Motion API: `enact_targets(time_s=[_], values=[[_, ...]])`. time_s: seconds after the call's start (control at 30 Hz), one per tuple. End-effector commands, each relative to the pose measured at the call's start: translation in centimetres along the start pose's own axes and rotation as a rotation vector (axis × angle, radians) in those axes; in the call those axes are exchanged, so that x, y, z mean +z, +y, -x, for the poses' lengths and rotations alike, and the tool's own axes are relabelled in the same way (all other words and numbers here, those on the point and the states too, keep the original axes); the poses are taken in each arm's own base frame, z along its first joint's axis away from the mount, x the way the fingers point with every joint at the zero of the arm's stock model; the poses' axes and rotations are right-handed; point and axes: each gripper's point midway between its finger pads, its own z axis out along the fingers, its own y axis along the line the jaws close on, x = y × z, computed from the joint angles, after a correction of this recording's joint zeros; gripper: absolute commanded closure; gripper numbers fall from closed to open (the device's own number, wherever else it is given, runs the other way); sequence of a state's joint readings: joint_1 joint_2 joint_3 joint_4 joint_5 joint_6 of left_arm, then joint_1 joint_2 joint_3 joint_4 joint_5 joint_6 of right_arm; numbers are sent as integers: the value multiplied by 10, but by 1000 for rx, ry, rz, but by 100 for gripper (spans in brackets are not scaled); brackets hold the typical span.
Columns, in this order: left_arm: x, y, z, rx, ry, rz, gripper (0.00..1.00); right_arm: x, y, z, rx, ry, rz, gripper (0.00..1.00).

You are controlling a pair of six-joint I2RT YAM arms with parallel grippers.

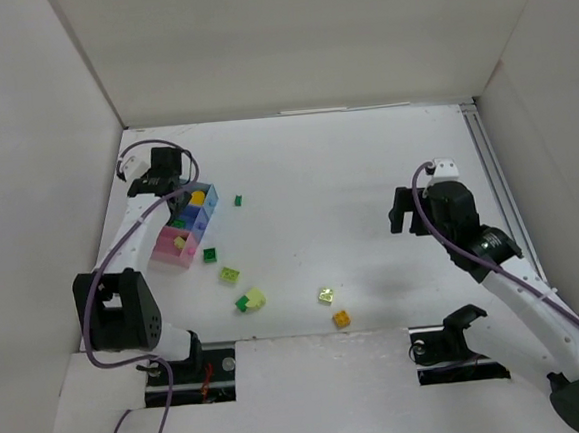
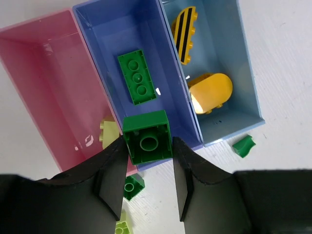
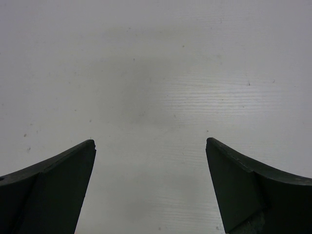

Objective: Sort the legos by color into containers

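So left gripper [image 2: 147, 144] pinches a dark green brick [image 2: 146, 134] over the darker blue tray [image 2: 112, 29], pink tray [image 2: 44, 73] at 7 o'clock; right gripper [image 3: 150, 146] spread wide, empty

A white table [image 1: 368, 190] sits boxed in by plain white walls [image 1: 295, 35] under soft even light

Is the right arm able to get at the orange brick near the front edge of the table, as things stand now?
Probably yes. The right arm has its jaws open and empty, and only bare table lies between it and the orange brick.
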State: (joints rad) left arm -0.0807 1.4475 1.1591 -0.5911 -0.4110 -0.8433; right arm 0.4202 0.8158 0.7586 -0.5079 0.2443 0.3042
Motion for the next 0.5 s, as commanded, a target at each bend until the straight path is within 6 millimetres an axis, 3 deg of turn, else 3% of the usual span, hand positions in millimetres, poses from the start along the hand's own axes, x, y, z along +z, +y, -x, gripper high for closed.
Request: enact_targets(time_s=[0.0, 0.47], values=[[6, 1, 0, 15, 0, 6, 77, -12, 1, 29, 5, -94, -5, 0], [20, 4, 1, 20, -8, 51, 72, -15, -6, 26, 23, -98, -35, 0]])
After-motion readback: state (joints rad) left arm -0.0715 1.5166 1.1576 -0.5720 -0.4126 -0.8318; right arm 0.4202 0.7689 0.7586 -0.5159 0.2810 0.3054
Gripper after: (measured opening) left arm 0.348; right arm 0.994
